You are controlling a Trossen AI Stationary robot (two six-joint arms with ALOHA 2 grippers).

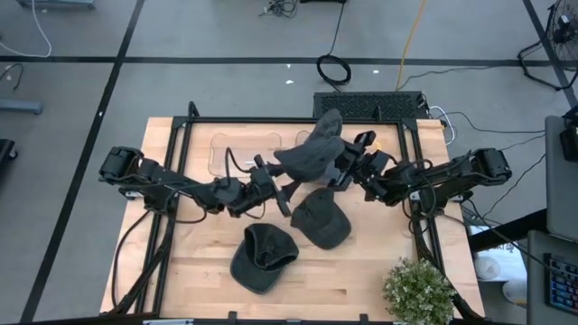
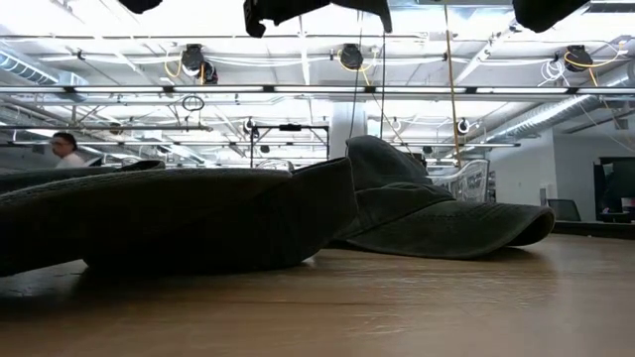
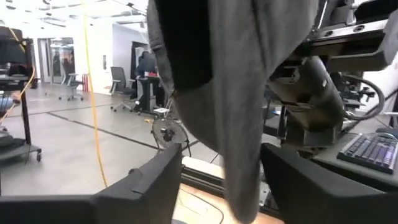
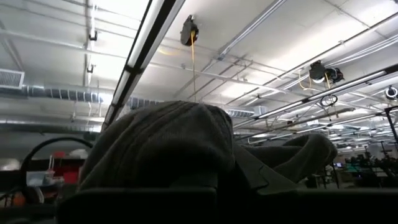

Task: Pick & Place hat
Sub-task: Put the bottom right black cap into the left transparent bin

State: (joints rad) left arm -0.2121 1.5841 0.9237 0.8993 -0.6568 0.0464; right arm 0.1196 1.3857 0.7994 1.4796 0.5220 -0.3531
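Both dark arms reached inward from opposite sides of the pale wooden table [image 1: 194,271] and met over its far middle. Between them a dark grey fabric hat [image 1: 316,152] hung in the air, lifted clear of the tabletop, its crown slumped and its cloth draping downward.

The right arm stretched from the table's right edge with its forearm nearly level. The right gripper [image 1: 354,161] was clamped on the raised hat's edge, fingers pressed together through the fabric; in its wrist view the bunched grey cloth [image 4: 168,149] sat right over the fingers and pointed up toward the ceiling lights.

The left arm extended from the left edge, bent at the elbow and raised above the table. The left gripper [image 1: 284,185] stood just below and beside the hanging hat, its fingers [image 3: 158,180] apart, and the wrist view showed the cloth [image 3: 249,93] hanging down between them. Whether the fingers touched the fabric could not be told.

Two more dark grey hats lay flat on the table nearer the front: one [image 1: 321,217] just under the grippers, the other [image 1: 262,257] beside it toward the front left. The low view showed these two resting on the wood [image 2: 417,213]. A small green potted plant [image 1: 417,291] stood at the front right corner.
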